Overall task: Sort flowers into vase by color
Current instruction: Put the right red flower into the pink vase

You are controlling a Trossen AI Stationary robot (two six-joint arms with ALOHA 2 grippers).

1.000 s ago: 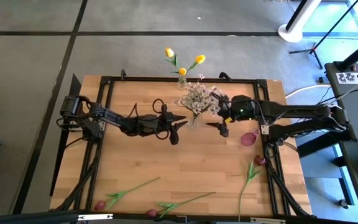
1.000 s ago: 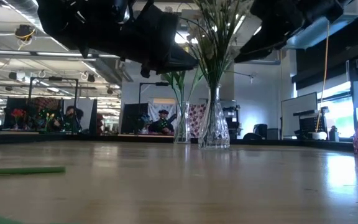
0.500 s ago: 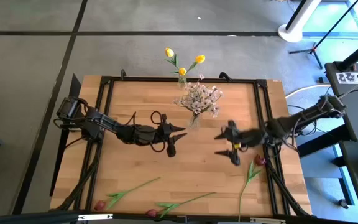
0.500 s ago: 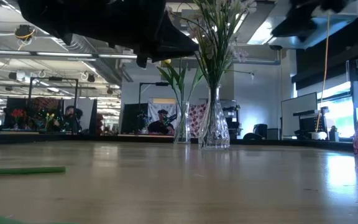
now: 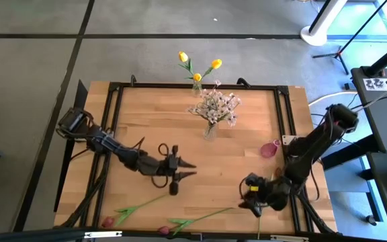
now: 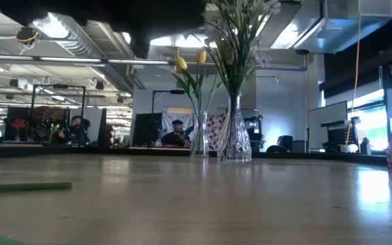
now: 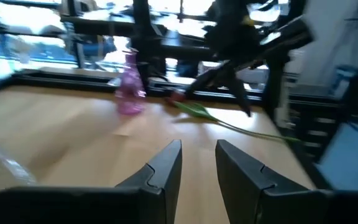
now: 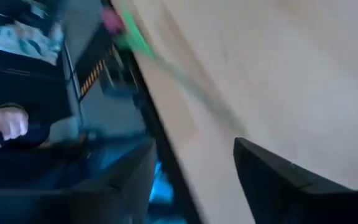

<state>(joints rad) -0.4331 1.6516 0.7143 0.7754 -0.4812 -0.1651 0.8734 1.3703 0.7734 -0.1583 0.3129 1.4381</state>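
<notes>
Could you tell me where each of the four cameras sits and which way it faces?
High view: above the table, looking straight down; both arms show, left tool, right tool.
Low view: at tabletop height, looking level at the clear vase; a dark arm part at the top.
Left wrist view: behind the left tool, facing the pink vase.
Right wrist view: behind the right tool, facing the table edge.
Shared: the pink vase, in the high, low and left wrist views.
</notes>
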